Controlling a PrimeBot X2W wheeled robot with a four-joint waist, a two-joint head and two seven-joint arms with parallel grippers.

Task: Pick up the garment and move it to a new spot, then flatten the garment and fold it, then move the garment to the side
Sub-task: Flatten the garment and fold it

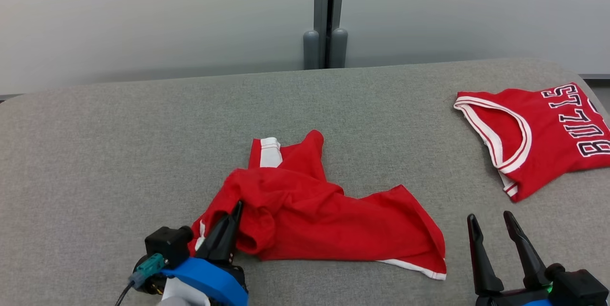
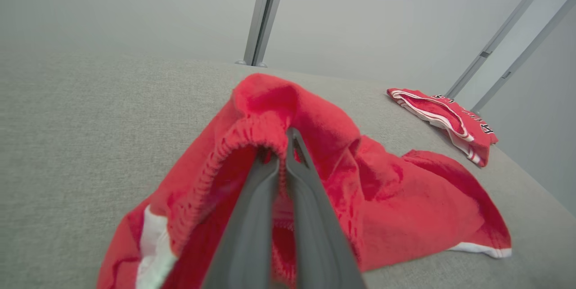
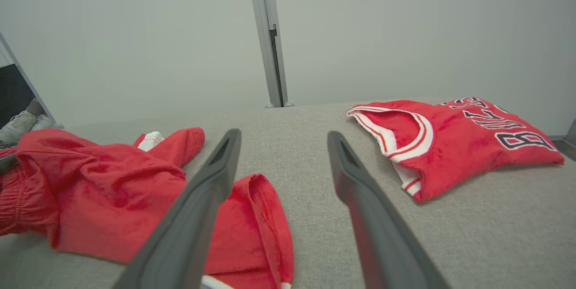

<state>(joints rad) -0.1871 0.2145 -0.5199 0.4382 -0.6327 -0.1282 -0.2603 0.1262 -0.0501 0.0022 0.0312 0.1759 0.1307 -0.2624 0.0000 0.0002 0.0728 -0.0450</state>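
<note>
The garment [image 1: 324, 215] is a pair of red shorts with white trim, lying crumpled in the middle of the grey padded table [image 1: 143, 144]. My left gripper [image 1: 237, 208] is at its near left end, shut on the elastic waistband. In the left wrist view the two fingers [image 2: 310, 208] pinch the gathered waistband of the garment [image 2: 405, 199], and the cloth rises around them. My right gripper [image 1: 489, 218] stands open over bare table to the right of the garment's hem, touching nothing. In the right wrist view its fingertips [image 3: 283, 136] are spread wide, with the garment [image 3: 103, 190] at the left.
A folded red jersey [image 1: 538, 139] with dark lettering lies at the table's far right, near the edge; it also appears as the jersey [image 3: 454, 140] and the jersey [image 2: 443, 115]. A grey wall with a post [image 1: 325, 34] stands behind. White shoes [image 3: 22, 124] show at the far left.
</note>
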